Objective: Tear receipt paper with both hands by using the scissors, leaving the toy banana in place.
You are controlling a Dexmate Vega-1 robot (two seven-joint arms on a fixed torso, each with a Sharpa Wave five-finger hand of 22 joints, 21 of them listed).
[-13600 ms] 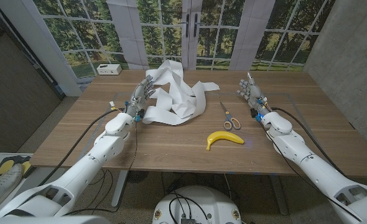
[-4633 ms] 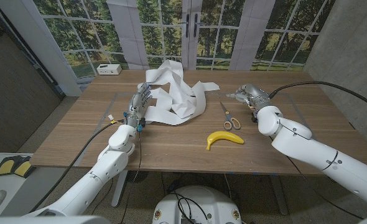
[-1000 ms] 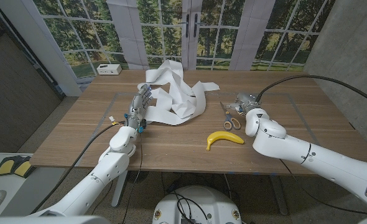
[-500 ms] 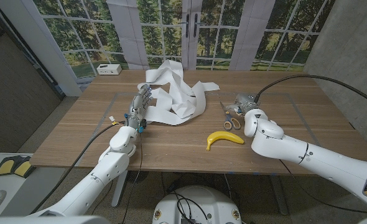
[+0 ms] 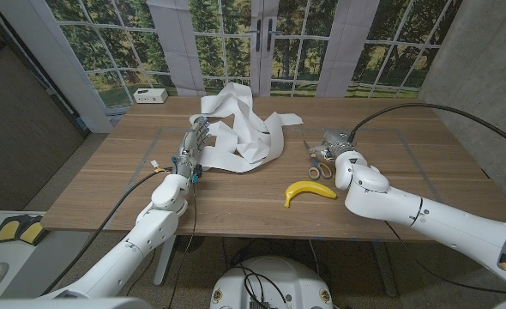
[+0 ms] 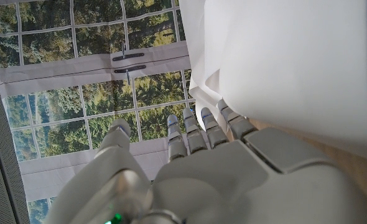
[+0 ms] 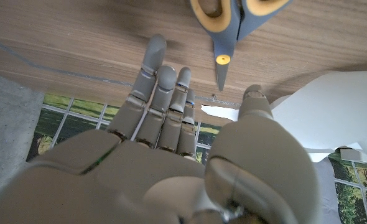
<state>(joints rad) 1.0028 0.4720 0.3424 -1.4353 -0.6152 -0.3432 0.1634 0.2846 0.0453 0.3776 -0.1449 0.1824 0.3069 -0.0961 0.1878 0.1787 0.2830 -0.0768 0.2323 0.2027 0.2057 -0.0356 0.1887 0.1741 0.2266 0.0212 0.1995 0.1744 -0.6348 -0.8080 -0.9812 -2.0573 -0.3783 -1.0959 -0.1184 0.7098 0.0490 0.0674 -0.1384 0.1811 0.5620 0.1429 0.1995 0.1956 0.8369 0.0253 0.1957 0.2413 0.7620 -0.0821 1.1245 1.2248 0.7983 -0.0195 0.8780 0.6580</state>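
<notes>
Paper dominates the left half of the wooden surface (image 5: 107, 184): a loose crumpled heap of white receipt paper (image 5: 244, 129), and the robot's left hand (image 5: 193, 146) sits right at its near-left edge, fingers (image 6: 196, 127) held straight and close together, reaching toward the heap. From the left wrist view the sheet hangs just beyond and beside those fingertips; I cannot tell whether they touch it, and nothing is pinched or held. Behind that hand, off toward the far left corner of the surface, sits a small white box (image 5: 150, 95). Moving right, the paper's near-right flap ends near the scissors (image 5: 316, 162), which lie flat with their blades pointing away toward the windows and their yellow-and-grey handles nearer the robot. The right hand (image 5: 337, 142) hovers just beside those scissors, on their right and a little beyond the handles; in the right wrist view its fingers (image 7: 162, 106) are extended side by side with the thumb set apart, open and holding nothing, and the scissor pivot and handles lie just past the fingertips on the wood. Nearer than the right hand, between the scissors and the front edge, rests the yellow toy banana (image 5: 309, 191), apart from both hands and from the paper.
</notes>
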